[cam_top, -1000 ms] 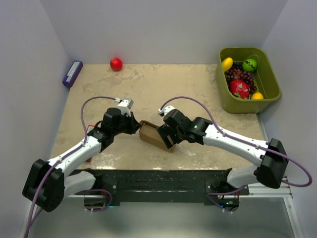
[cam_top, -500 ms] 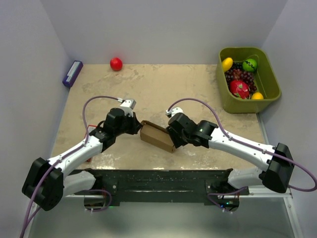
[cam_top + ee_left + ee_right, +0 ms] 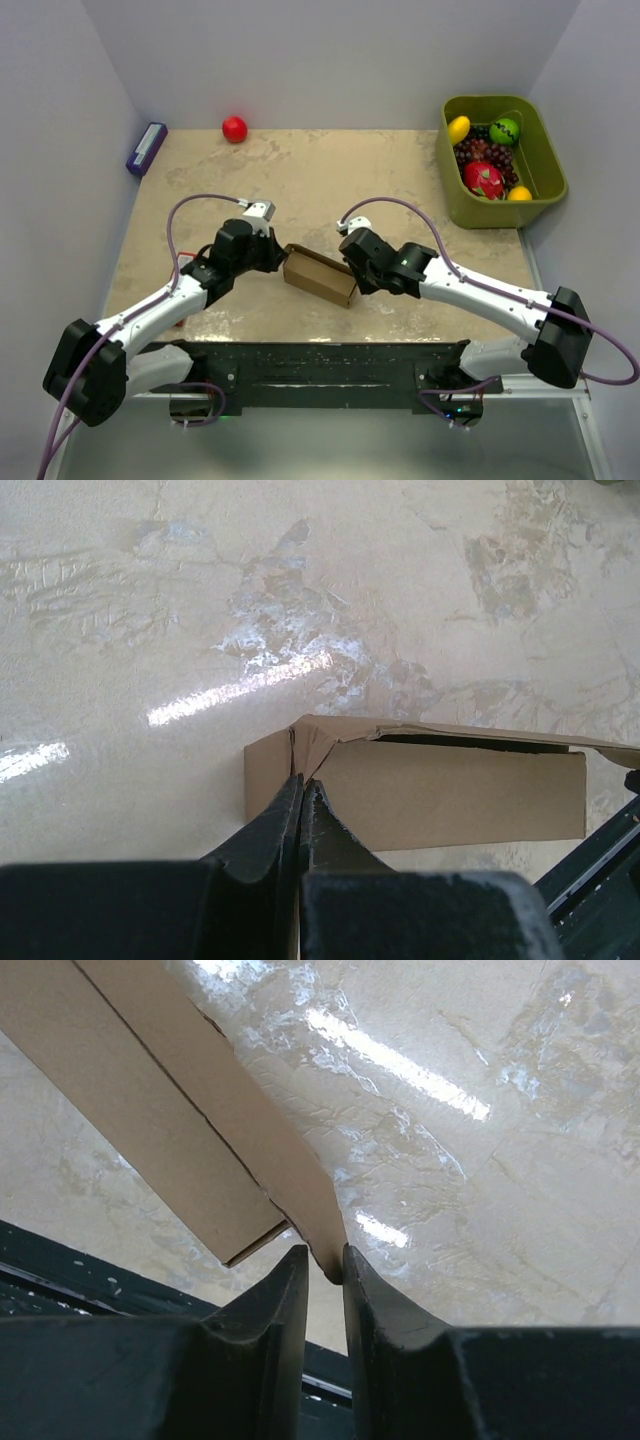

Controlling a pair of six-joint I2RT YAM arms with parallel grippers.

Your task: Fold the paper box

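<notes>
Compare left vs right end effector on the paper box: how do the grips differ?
Left end effector has its fingers pressed together on a creased corner of the paper box. Right end effector shows a slim gap between its fingers, with a flap tip sitting in it. Left plainly pinches cardboard, but whether right is clamped I cannot tell. Shared: each works one end of the box, on its own arm's side.

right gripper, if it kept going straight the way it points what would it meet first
The paper box: its flap corner sits between the fingers of the right gripper. Beyond it, probably the tabletop.
</notes>
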